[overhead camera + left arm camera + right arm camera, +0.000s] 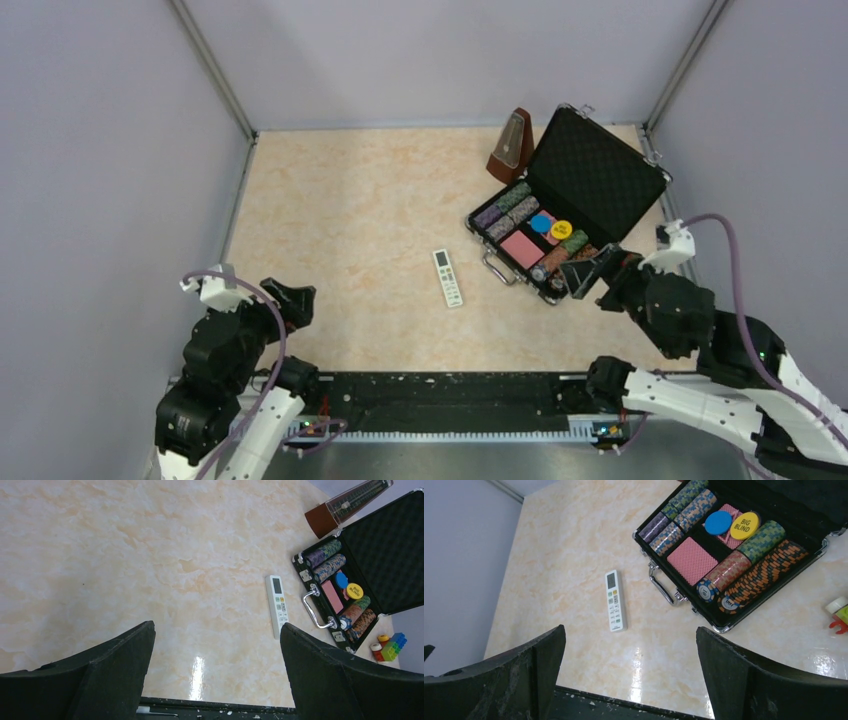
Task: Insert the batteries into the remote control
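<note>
I am holding my left gripper [216, 628] above the near left part of the table [350, 215], its jaws released and spread wide, nothing lying between the two black fingers [120, 672]. My right gripper [630, 630] is hanging over the near right part, just beside the near corner of the open black case [600, 175]. Its jaws are also standing wide apart and gripping nothing.

The remote control [448, 277] is lying flat on the bare table near the middle, face up with its buttons showing. Its small screen end is pointing toward the far side and its length is running slightly aslant. It is sitting near the metal handle [664, 587] of the case but not touching it, and neither gripper is touching it. It is lying closer to my right gripper than to my left, which is well apart from it.

The case is standing with its lid propped open and its tray facing up. Rows of striped poker chips [764, 567] are filling the slots, with a red deck of cards [691, 560], a blue disc [718, 522] and a yellow disc marked BIG BLIND [744, 526] lying among them. A brown metronome [511, 147] is standing just behind the far corner of the case. Coloured toy blocks [394, 645] are sitting on the table beyond the case's near end, seen from my left wrist.
</note>
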Controlling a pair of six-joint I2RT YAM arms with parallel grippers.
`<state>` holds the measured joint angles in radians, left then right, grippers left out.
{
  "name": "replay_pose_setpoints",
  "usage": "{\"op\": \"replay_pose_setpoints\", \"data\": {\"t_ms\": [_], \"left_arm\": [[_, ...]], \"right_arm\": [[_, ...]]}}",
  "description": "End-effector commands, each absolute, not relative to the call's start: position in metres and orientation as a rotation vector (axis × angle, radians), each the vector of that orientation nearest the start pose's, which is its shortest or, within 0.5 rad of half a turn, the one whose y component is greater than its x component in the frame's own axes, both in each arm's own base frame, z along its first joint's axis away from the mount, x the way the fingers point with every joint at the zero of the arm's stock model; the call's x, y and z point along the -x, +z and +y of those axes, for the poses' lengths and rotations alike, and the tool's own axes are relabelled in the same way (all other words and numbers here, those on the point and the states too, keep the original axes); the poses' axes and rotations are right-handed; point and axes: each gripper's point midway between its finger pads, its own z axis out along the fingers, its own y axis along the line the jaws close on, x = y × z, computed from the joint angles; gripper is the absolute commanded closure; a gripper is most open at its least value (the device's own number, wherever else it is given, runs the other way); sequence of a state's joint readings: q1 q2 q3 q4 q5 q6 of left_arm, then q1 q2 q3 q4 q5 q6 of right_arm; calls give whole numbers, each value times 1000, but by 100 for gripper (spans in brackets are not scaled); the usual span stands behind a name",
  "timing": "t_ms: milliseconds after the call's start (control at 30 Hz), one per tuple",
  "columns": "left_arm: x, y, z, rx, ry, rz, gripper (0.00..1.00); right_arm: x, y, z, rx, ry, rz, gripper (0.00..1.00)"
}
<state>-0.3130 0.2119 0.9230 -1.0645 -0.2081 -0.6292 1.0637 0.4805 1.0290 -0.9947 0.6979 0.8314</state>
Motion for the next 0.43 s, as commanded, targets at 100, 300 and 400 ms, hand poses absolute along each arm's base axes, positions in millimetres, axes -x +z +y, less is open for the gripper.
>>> {"op": "replay_pose_setpoints", "data": {"t_ms": [100, 300, 400], "left_arm": [[-124, 255, -22, 454, -417, 1850, 1], [-126, 258, -22, 451, -417, 1836, 1], [-127, 256, -20, 456, -394, 1854, 1]], "right_arm": [[-142, 293, 46, -344, 566, 1866, 1], [-134, 299, 29, -382, 615, 1821, 1], [-133, 295, 28, -382, 602, 1841, 1]]}}
